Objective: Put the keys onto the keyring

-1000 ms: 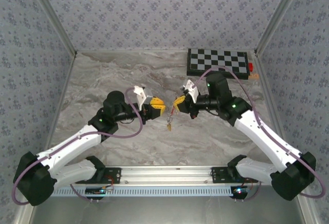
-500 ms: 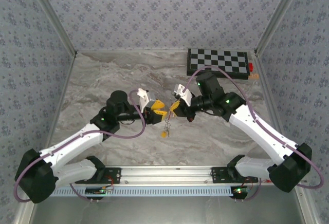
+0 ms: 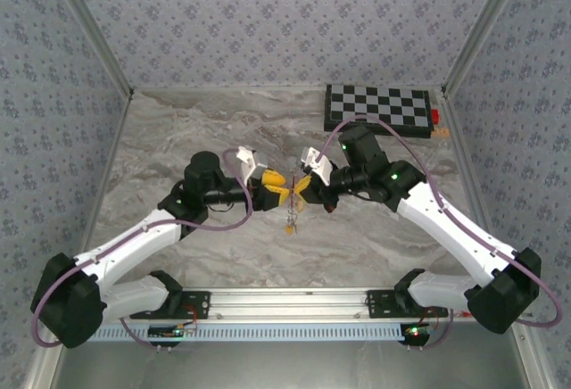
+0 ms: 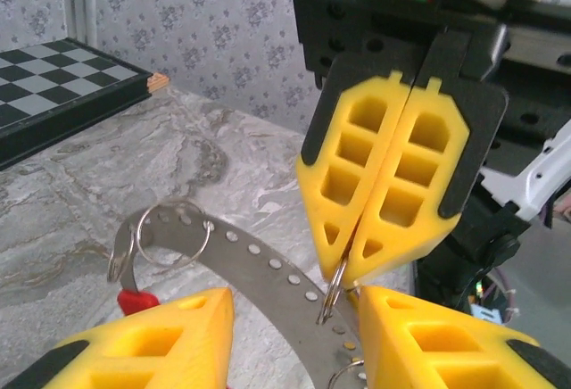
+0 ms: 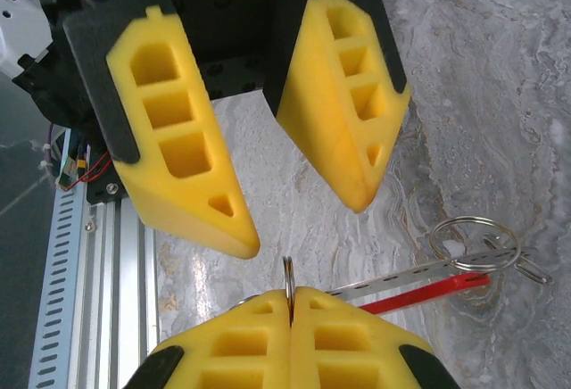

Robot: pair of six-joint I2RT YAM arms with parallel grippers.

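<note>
Your right gripper (image 4: 345, 271) was pinched shut on the keyring (image 4: 259, 260), whose grey band and red part trailed past its fingertips. Your left gripper (image 5: 302, 221) gaped wide, one finger either side of that pinch, holding nothing

The left gripper (image 3: 278, 188) and right gripper (image 3: 302, 191) meet tip to tip over the middle of the worktop (image 3: 178, 130), with the keyring between them. The keyring (image 4: 259, 264), pinched in the right gripper's closed tips, crosses the gap between the left gripper's spread fingers. Bare worktop lies all around. A chessboard (image 3: 379, 108) fills the far right corner, well apart.
</note>
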